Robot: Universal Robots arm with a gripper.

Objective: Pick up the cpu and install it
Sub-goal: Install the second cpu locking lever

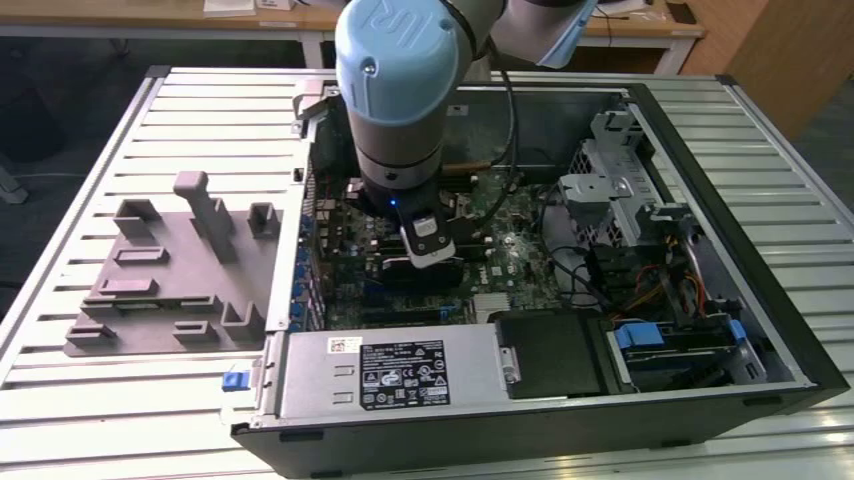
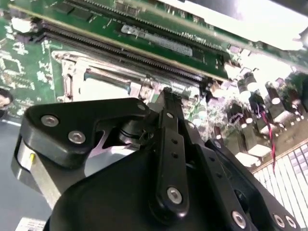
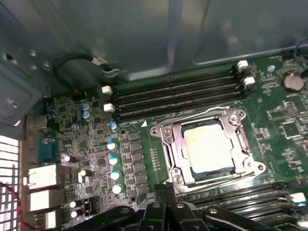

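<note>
First wrist view shows you the cpu (image 3: 210,147) seated in its socket (image 3: 168,139), gripper (image 3: 166,188) fingertips together just beside; any drift could scrape the motherboard (image 3: 96,144).

Open computer case (image 1: 787,330) on slatted table (image 1: 80,390); grey fixture (image 1: 160,270) beside it.

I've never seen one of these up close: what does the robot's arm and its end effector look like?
The arm is a thick round tube, silver-grey with a pale blue cap, and a black cable runs beside it. The end effector is black, built of flat linked bars with silver screws.
</note>
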